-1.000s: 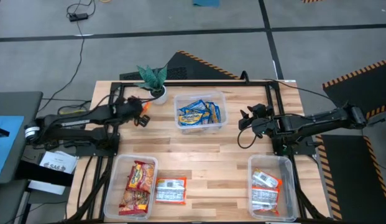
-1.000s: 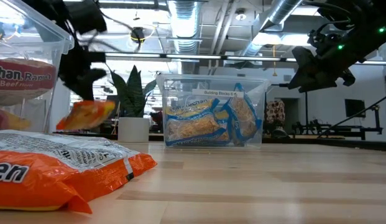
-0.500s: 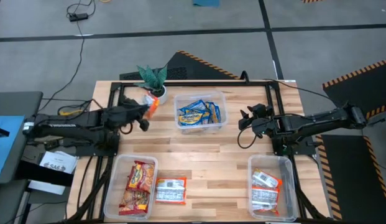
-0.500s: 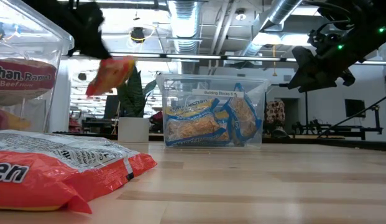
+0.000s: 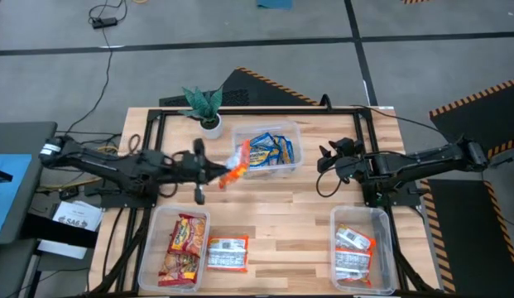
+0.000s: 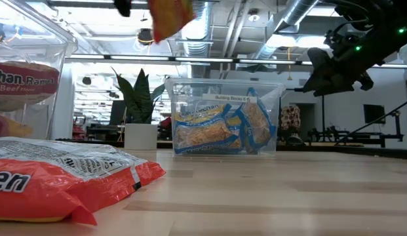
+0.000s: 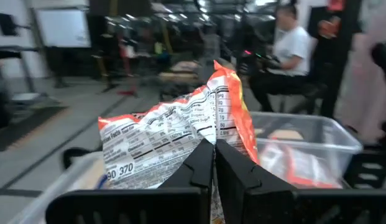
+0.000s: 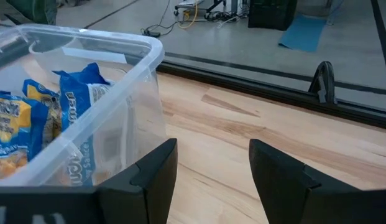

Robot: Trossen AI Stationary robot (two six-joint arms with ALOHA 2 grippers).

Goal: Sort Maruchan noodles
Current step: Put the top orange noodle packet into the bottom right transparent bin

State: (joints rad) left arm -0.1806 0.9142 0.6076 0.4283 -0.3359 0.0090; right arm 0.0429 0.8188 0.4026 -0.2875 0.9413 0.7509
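left gripper [image 7: 214, 163] pinches a crinkly orange-red noodle packet [image 5: 235, 172] aloft; right gripper [image 8: 212, 163] fingers apart.

Low view: left gripper cut off by top edge; only the lower part of its orange packet [image 6: 169, 14] shows. Left wrist view: room beyond the packet blurred, person [image 7: 291, 50] indistinct. Right wrist view: tub [image 8: 140, 59] ahead of right gripper [image 8: 212, 163] cut off at edge.

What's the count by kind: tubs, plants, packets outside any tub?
Clear tubs: 3
Potted plant: 1
Loose packet, on the table: 1
Held packet, in the left gripper: 1
Total: 6
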